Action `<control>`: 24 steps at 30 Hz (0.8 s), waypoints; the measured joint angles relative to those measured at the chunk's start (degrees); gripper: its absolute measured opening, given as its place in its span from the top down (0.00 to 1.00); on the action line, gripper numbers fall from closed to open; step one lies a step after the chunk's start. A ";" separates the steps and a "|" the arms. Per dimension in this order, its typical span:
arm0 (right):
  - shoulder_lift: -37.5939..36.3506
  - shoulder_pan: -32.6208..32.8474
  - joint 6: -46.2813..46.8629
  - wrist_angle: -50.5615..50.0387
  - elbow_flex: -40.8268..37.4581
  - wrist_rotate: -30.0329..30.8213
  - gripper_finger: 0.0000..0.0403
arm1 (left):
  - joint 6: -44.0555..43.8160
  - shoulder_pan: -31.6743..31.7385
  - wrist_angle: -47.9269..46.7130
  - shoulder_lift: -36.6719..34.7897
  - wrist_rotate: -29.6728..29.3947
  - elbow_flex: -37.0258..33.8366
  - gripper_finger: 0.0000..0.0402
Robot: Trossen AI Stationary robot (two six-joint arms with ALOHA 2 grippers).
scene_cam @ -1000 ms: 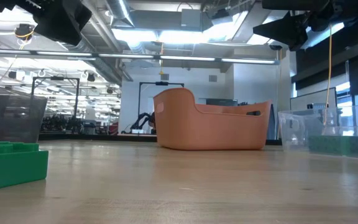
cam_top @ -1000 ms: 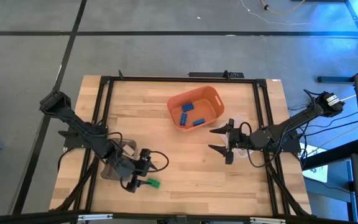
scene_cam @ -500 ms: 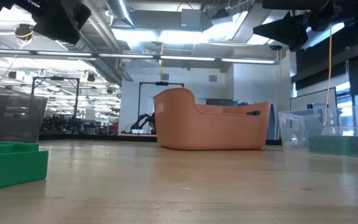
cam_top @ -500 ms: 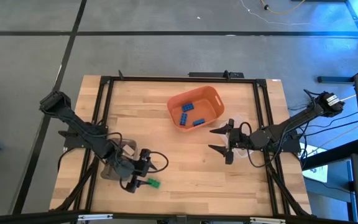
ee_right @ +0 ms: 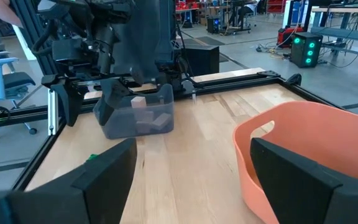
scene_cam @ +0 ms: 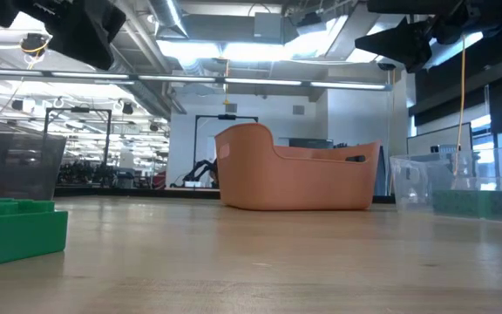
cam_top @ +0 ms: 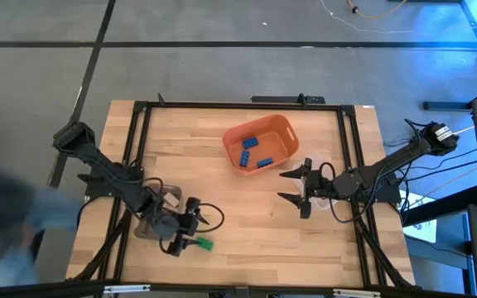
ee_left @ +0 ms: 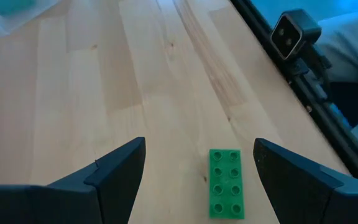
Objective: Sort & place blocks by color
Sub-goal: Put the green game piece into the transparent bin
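blocks mostly sorted: blue ones [cam_top: 252, 151] in your orange bin [cam_top: 281, 127]; one green block [ee_left: 226, 183] left on tabletop [cam_top: 247, 223], between left pincer [ee_left: 194, 163] fingers, released; right pincer [cam_top: 292, 189] idle, released.

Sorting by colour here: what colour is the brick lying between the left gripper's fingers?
Green brick; clearest in the left wrist view.
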 joint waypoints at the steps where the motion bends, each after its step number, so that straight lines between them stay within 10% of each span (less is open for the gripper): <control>1: 0.00 0.00 -0.07 0.00 0.00 0.01 0.21 | 0.63 -0.33 -0.19 0.00 -0.66 0.00 0.27; 24: 0.00 -0.02 -0.23 0.02 0.00 0.04 0.21 | 3.28 -2.71 4.05 15.59 3.26 0.02 0.27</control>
